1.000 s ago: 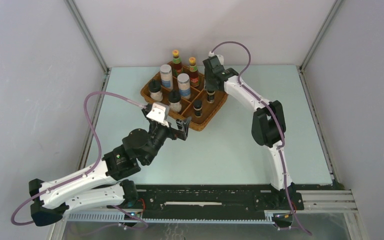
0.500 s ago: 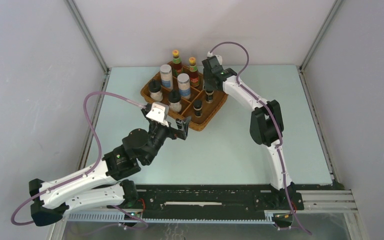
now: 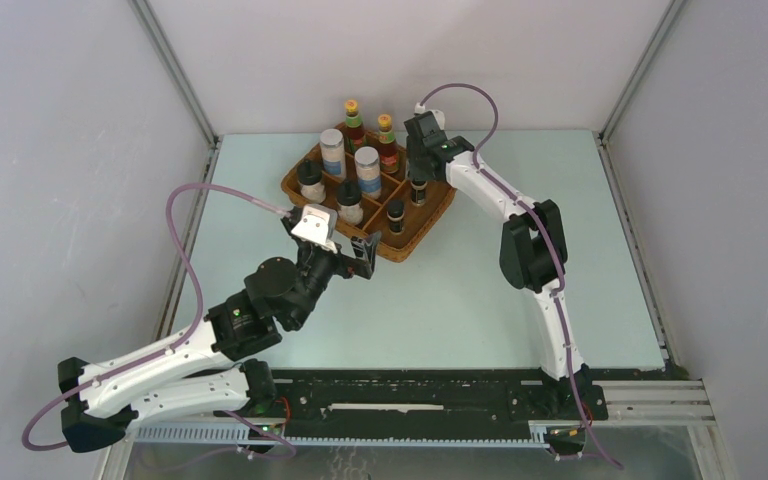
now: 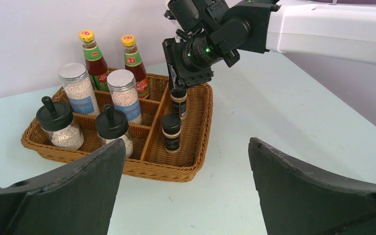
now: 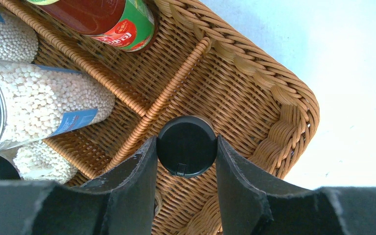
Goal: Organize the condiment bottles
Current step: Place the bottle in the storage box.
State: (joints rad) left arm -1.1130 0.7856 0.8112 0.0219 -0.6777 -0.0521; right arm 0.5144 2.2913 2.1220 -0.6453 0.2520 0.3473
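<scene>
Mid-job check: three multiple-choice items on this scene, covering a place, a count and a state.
1. Where is the vial held by the right gripper? A) over bare table B) over the wicker tray C) at the left arm's base
2. How many silver-lidded jars? A) one B) two C) four
3. The left gripper is: A) open, empty B) shut, empty C) shut on a jar
Answers: 1 B, wicker shows beneath it; 2 B, two stand in the tray; 3 A, jaws wide apart, nothing between.

Eight upright condiment bottles (image 4: 125,95) in tray (image 4: 166,174)
</scene>
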